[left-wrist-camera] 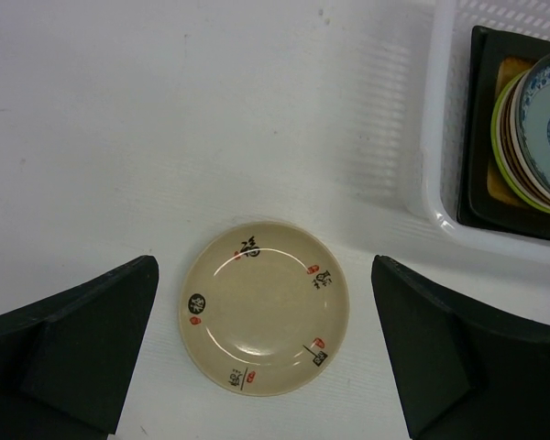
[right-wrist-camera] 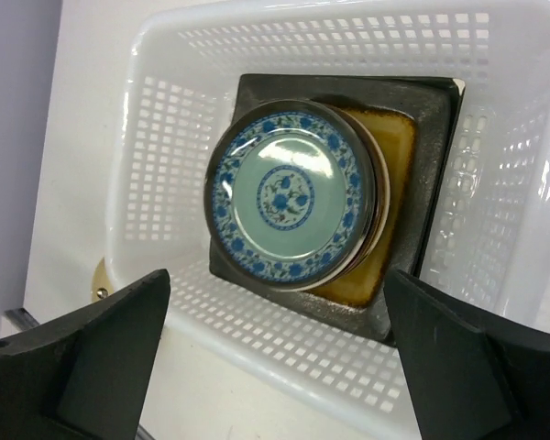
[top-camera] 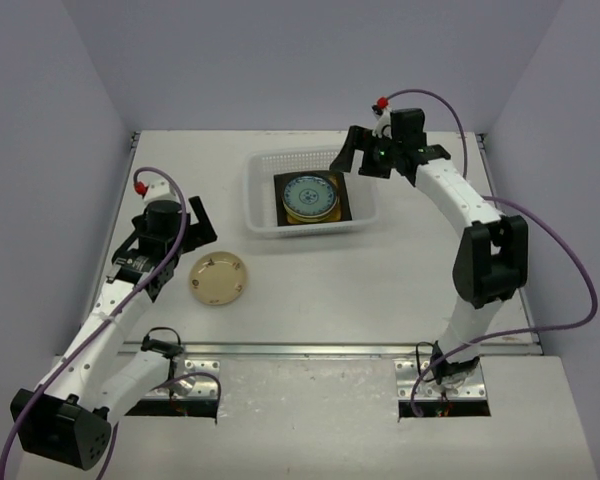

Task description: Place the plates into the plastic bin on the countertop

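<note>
Lying loose: the cream plate (top-camera: 218,279) sits flat on the countertop (top-camera: 380,280), at about 7 o'clock from the plastic bin (top-camera: 260,228) and apart from it.
Plastic bin: holds a stack with the blue-white plate (right-wrist-camera: 289,197) on top, a lime green plate (left-wrist-camera: 500,137) showing its rim beneath, and a square amber-centred plate (right-wrist-camera: 399,137) at the bottom.
Left gripper (left-wrist-camera: 264,275): fingers spread wide and empty, hovering at the cream plate's 10 o'clock; its wrist view shows the plate between the fingers.
Right gripper (right-wrist-camera: 277,280): wide apart and empty, over the bin's 1 o'clock corner.
Handling: probably light, rigid, glazed and slippery; it could chip if dropped.
Grip: the low rim hugs the surface, so pinch the raised edge with one finger slipping under it.
Progress: seemingly one plate left.
</note>
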`<action>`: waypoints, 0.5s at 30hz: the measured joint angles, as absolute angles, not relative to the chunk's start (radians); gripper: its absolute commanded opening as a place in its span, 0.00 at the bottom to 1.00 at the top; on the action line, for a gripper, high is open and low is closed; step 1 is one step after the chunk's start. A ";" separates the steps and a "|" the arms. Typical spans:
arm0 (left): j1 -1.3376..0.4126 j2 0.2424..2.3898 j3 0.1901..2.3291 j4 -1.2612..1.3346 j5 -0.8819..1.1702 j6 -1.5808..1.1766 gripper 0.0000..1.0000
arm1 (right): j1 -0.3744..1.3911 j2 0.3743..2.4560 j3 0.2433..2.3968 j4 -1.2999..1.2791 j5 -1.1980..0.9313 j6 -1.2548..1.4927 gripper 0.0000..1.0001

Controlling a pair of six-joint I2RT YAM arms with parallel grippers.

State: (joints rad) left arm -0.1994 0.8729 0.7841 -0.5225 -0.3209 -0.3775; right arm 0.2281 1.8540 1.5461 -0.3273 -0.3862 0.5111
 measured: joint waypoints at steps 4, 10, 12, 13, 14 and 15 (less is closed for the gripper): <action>-0.184 0.871 0.784 -0.535 -0.369 -0.402 1.00 | 0.332 1.650 1.391 -0.301 -0.329 0.492 0.99; -0.143 0.833 0.787 -0.592 -0.504 -0.465 1.00 | 0.612 1.393 0.963 0.097 -0.428 0.641 0.98; -0.142 0.792 0.788 -0.600 -0.531 -0.474 1.00 | 0.711 1.436 0.896 0.187 -0.404 0.687 0.96; -0.142 0.768 0.788 -0.600 -0.539 -0.476 1.00 | 0.760 1.479 0.885 0.221 -0.381 0.708 0.94; -0.142 0.746 0.788 -0.600 -0.545 -0.476 1.00 | 0.805 1.531 0.882 0.257 -0.346 0.736 0.91; -0.142 0.727 0.788 -0.599 -0.552 -0.476 1.00 | 0.847 1.586 0.882 0.291 -0.307 0.774 0.88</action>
